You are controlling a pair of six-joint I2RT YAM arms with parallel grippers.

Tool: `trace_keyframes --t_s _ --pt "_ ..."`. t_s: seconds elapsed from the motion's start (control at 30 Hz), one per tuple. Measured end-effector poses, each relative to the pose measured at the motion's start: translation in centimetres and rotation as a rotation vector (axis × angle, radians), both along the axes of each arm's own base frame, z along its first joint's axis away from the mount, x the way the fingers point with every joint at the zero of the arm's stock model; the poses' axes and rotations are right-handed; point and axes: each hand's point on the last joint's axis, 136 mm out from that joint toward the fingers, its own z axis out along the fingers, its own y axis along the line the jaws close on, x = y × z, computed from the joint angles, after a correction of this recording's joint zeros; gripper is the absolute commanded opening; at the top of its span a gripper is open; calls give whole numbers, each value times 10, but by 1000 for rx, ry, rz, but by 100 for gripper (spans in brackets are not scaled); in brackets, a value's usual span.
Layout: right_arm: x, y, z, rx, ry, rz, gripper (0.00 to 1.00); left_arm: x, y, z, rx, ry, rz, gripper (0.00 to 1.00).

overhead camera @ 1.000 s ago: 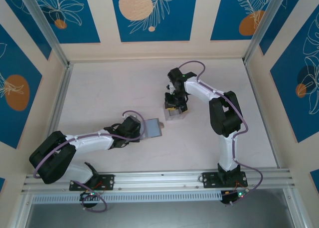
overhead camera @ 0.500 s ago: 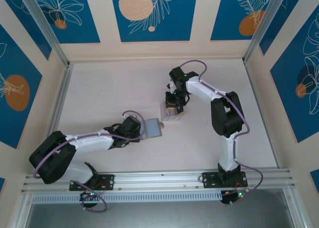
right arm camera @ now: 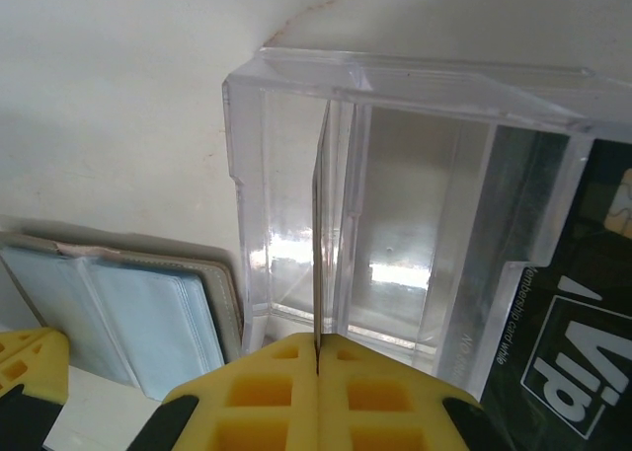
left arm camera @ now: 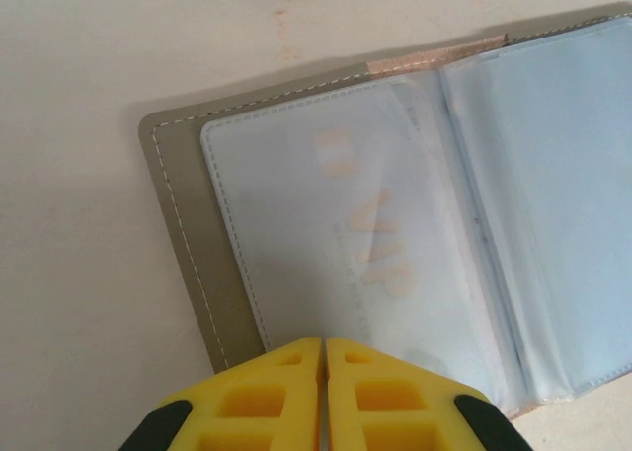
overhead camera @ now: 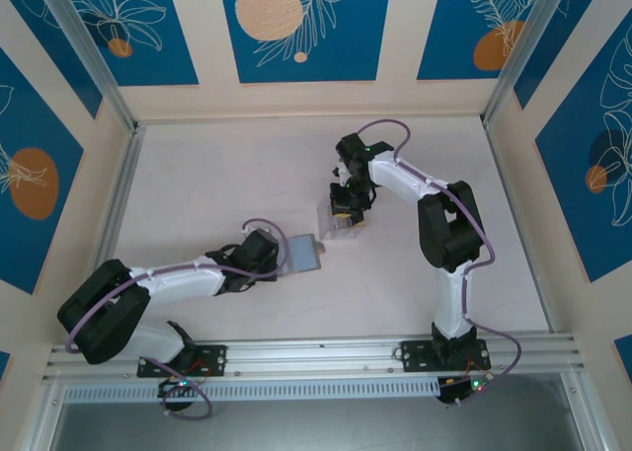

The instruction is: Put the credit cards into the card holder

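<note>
- Blue wall panels [overhead camera: 296, 27] with leaf prints ring a pale counter [overhead camera: 217, 175] in the top view. The left gripper [overhead camera: 284, 256] lies low over it, with the card holder [overhead camera: 305, 254] touching its tip on the far-right side. The right gripper [overhead camera: 341, 217] points down, and a clear box [overhead camera: 328, 226] sits tilted just under and left of its tip. Holder and box lie close together but apart.
- At the left wrist, the left gripper [left arm camera: 323, 367] has its yellow jaws pressed together with only a hairline seam between them. The card holder [left arm camera: 188, 234] lies open and flat directly ahead. Its grey stitched cover runs under the fingertips, though whether they press on it I cannot tell. A pale card [left arm camera: 375, 263] with faint orange "VIP" lettering sits inside the holder's clear pocket, just beyond the tips.
- At the right wrist, the right gripper [right arm camera: 318, 357] is closed on a thin card [right arm camera: 317, 224] seen edge-on, rising straight from the seam. The clear box [right arm camera: 425, 175] stands just behind it. A black card [right arm camera: 568, 372] marked "Vip" lies to the gripper's right under the box's edge. The card holder [right arm camera: 138, 313] lies to its left, beside the box.
</note>
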Motion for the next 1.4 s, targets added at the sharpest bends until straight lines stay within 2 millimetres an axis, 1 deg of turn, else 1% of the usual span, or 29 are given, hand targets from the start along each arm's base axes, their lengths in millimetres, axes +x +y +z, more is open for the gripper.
trace_keyframes --t_s 0.17,0.23,0.3,0.37,0.43,0.5,0.57,0.6,0.67,0.77,0.83,0.93,1.03,1.17,1.23,1.4 --pt "-3 -5 0 -1 8 -5 0 -10 9 2 32 41 -3 9" --pt "-4 -6 2 4 7 -6 0 -10 9 10 34 40 -9 10" --pt "-5 -6 6 12 3 -8 0 -7 5 24 23 22 -19 11" --pt "-5 -6 11 24 -3 -10 0 -1 -1 42 -2 -2 -28 12" --pt "-5 -6 14 39 -4 -12 0 7 -11 64 -40 -29 -45 13" --pt "-5 -6 13 48 0 -15 0 13 -23 81 -79 -47 -69 13" --pt "-6 -7 12 55 9 -19 0 19 -39 92 -121 -45 -99 12" --pt "-7 -8 11 62 15 -22 0 23 -49 95 -138 -35 -116 12" --pt "-7 -10 9 68 22 -29 0 32 -70 96 -172 -11 -149 11" --pt "-6 -13 7 78 28 -41 0 46 -103 87 -221 37 -195 10" --pt "-6 -15 6 82 35 -50 0 54 -121 79 -248 70 -214 8" --pt "-7 -18 3 87 41 -60 0 64 -143 72 -296 95 -233 6" --pt "-9 -23 2 89 48 -71 0 71 -156 71 -341 108 -240 6" --pt "-11 -29 2 98 56 -89 0 80 -170 78 -399 107 -246 5" --pt "-11 -32 4 103 56 -98 0 85 -178 78 -424 110 -251 5" --pt "-9 -34 11 116 42 -109 0 89 -187 64 -446 146 -246 5"
